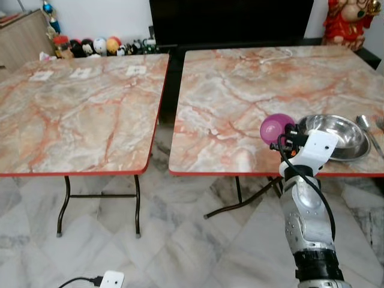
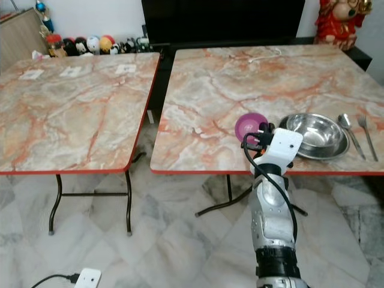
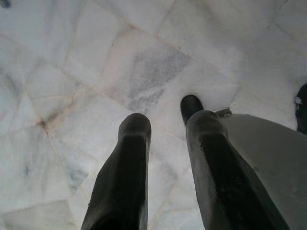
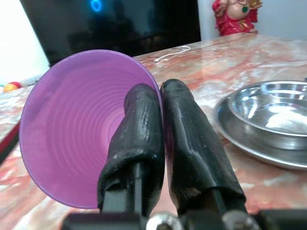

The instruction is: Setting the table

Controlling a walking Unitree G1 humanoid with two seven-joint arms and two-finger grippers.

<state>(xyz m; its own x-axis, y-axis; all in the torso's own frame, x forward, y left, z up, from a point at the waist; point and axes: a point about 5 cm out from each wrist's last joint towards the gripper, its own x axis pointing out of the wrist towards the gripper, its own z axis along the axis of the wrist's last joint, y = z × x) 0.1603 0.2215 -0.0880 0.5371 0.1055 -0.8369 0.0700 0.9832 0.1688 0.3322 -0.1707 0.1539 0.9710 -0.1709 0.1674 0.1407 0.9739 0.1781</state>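
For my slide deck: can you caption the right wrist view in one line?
Right gripper pinches the rim of a purple cup above the marble table, beside a steel bowl.

No text, label, brand or number can be read anywhere. The three white slips (image 1: 81,72) on the left table (image 1: 78,120), in the upper left of the frame, are too small and blurred to read.

Two marble-patterned, red-edged folding tables stand before me on a pale marble tile floor (image 1: 180,240). My right-hand table (image 1: 240,102) bears a steel bowl nested in a steel plate (image 1: 336,137), a spoon (image 1: 369,133) beside them, and a white cable (image 1: 276,57). The left table (image 1: 78,108) carries three small white cards (image 1: 81,72).
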